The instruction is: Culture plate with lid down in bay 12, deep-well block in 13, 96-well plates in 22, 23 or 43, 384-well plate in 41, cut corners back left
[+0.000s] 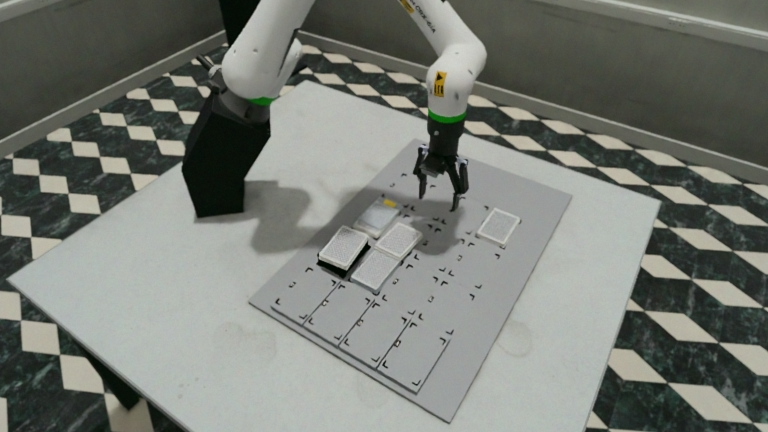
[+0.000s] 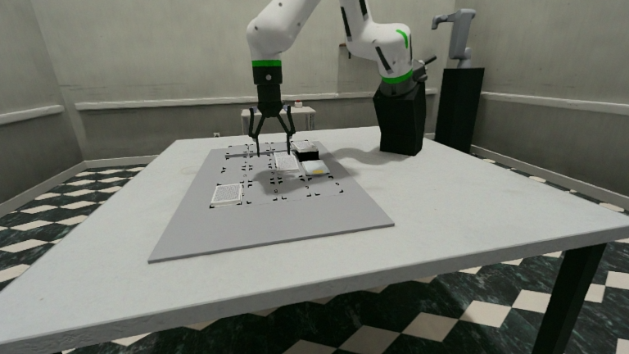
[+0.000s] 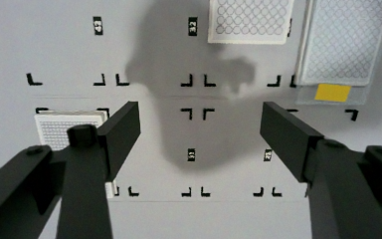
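Note:
My gripper [image 1: 438, 201] [image 2: 273, 152] [image 3: 200, 118] is open and empty, and hangs a little above bare bays in the middle of the grey deck [image 1: 509, 302] [image 2: 260, 229] [image 3: 60, 50]. The 384-well plate [image 1: 498, 225] [image 2: 227, 193] [image 3: 62, 129] lies flat in a bay to one side, partly behind one finger in the wrist view. The culture plate [image 1: 378, 216] [image 2: 316, 168] [image 3: 338, 45] has a clear lid with a yellow label [image 3: 333, 93]. A 96-well plate [image 1: 398, 239] [image 2: 286, 162] [image 3: 250, 20] lies beside it. A second 96-well plate [image 1: 374, 268] and the tall deep-well block [image 1: 343, 246] [image 2: 305, 148] sit close by.
The deck lies on a white table [image 1: 141, 268] [image 2: 463, 211]. The arm's black base [image 1: 218, 167] [image 2: 400, 118] stands at the table's edge. A row of raised bays [image 1: 362, 331] runs along one side of the deck.

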Motion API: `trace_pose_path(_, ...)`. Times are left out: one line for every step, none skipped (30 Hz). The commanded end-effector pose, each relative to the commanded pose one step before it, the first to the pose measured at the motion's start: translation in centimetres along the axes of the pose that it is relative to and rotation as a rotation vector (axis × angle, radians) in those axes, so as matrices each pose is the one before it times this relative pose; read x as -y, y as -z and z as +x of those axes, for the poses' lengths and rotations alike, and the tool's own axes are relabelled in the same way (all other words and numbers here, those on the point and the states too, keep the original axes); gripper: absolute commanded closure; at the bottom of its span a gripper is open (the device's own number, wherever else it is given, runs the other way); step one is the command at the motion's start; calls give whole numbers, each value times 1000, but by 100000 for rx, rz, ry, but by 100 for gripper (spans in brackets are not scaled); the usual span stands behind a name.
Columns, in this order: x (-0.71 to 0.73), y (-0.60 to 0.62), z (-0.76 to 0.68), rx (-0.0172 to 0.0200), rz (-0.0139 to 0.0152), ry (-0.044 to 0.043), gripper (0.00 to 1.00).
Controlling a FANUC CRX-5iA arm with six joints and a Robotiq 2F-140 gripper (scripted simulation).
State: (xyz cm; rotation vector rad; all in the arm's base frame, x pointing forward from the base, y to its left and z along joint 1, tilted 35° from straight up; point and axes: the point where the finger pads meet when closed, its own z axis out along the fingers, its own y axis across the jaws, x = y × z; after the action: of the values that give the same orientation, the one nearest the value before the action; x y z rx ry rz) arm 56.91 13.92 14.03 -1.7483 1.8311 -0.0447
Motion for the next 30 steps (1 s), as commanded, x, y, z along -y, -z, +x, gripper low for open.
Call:
trace_pose_path(-1619, -173, 518, -3, 319, 36, 30)
trace_pose_path(-377, -58, 121, 0, -1, 0, 30)
trace_pose_path(-377, -58, 121, 0, -1, 0, 30)
trace_pose_path(0, 0, 0, 0, 0, 0, 30)
trace_pose_path(0, 0, 0, 0, 0, 0, 30)
trace_pose_path(-378, -58, 120, 0, -1, 0, 30)
trace_pose_path(-377, -58, 121, 0, -1, 0, 30)
trace_pose_path(-377, -58, 121, 0, -1, 0, 30)
trace_pose_path(-377, -58, 121, 0, -1, 0, 30)
trace_pose_path(-377, -58, 121, 0, -1, 0, 30)
trace_pose_path(-377, -58, 121, 0, -1, 0, 30)
trace_pose_path(-377, -58, 121, 0, -1, 0, 30)
trace_pose_path(-377, -58, 121, 0, -1, 0, 30)
trace_pose_path(-377, -58, 121, 0, -1, 0, 30)
trace_pose_path(-377, -58, 121, 0, -1, 0, 30)
trace_pose_path(-377, -58, 121, 0, -1, 0, 30)
trace_pose_path(-377, -58, 121, 0, -1, 0, 30)
trace_pose_path(-377, -58, 121, 0, -1, 0, 30)
trace_pose_path(-377, -58, 121, 0, -1, 0, 30)
trace_pose_path(-377, -58, 121, 0, -1, 0, 30)
trace_pose_path(0, 0, 0, 0, 0, 0, 30)
trace_pose_path(0, 0, 0, 0, 0, 0, 30)
trace_pose_path(-379, -58, 120, -1, -1, 0, 30)
trace_pose_path(-377, -58, 121, 0, -1, 0, 30)
trace_pose_path(-377, -58, 121, 0, -1, 0, 30)
trace_pose_path(-377, -58, 121, 0, -1, 0, 30)
trace_pose_path(-377, -58, 121, 0, -1, 0, 30)
trace_pose_path(-377, -58, 121, 0, -1, 0, 30)
trace_pose_path(-377, -58, 121, 0, -1, 0, 30)
trace_pose_path(-377, -58, 121, 0, -1, 0, 30)
